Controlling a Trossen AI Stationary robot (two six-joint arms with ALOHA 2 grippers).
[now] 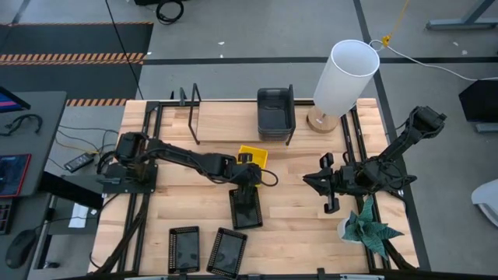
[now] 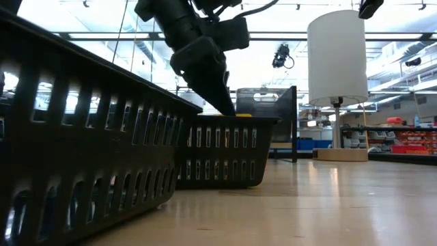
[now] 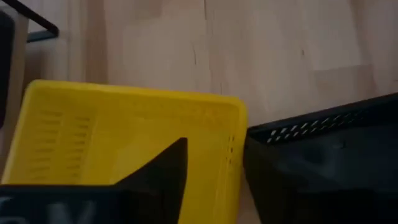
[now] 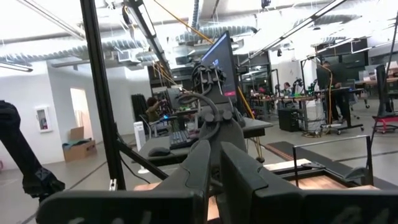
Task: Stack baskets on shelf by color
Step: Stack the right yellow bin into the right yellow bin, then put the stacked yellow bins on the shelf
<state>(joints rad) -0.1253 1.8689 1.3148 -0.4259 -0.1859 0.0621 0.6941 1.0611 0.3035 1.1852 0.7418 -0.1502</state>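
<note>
My left gripper (image 1: 246, 174) reaches down from the table's left at the near edge of a yellow basket (image 1: 253, 155) (image 3: 124, 143) in mid-table. In the low view its rim (image 2: 236, 115) just shows above a black perforated basket (image 1: 245, 208) (image 2: 218, 150) that stands on the table nearer. Two more black baskets (image 1: 184, 249) (image 1: 226, 253) sit at the near edge. A dark grey basket (image 1: 275, 113) rests on the shelf (image 1: 226, 123). My right gripper (image 1: 309, 180) (image 4: 214, 171) hovers shut and empty at mid-right, pointing left. My left gripper straddles the yellow basket's near wall (image 3: 229, 162), coming from above and slanting from the table's left. One finger (image 3: 168, 171) is inside the basket. The other is lost in the dark beside the black basket. The basket's underside is hidden behind the black basket.
A tall white cylinder (image 1: 345, 76) on a wooden foot stands at the shelf's right end. A green paper plant (image 1: 369, 227) sits near the right arm. The shelf's upright black loops (image 1: 193, 109) rise along the far side. Bare wood lies between the two grippers.
</note>
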